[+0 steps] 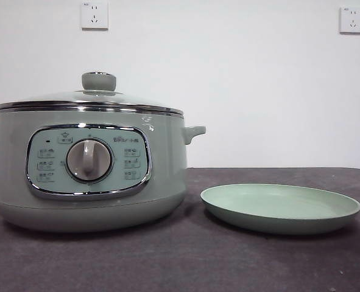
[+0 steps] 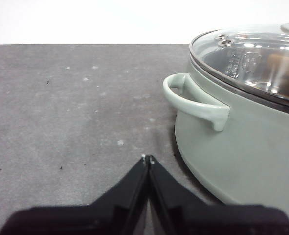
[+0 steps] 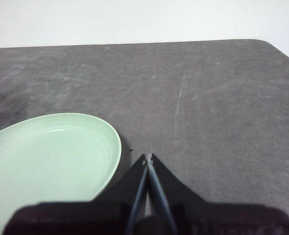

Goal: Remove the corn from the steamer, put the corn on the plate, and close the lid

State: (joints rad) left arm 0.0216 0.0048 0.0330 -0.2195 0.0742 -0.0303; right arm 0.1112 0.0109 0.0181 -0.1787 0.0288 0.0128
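Both arms parked, pot shut, nothing started yet.

Nearest to me, my left gripper (image 2: 147, 159) sits low beside the steamer (image 1: 88, 170), jaws pressed together on nothing, just off its side handle (image 2: 195, 100); my right gripper (image 3: 148, 157) is also pinched shut and empty, just past the edge of the plate (image 1: 280, 210). The plate lies bare right beside the steamer. Farther back, the lid (image 1: 91, 100) is seated on the steamer's chrome rim, knob (image 1: 98, 81) upright. Through the glass in the left wrist view I make out an orange-brown shape (image 2: 283, 68) I take to be the corn, though glare blurs it. My worry: the knob is small and smooth, so a shallow grip could let the glass lid slip and drop onto the plate. A low approach could also clip the handle and shove the steamer.
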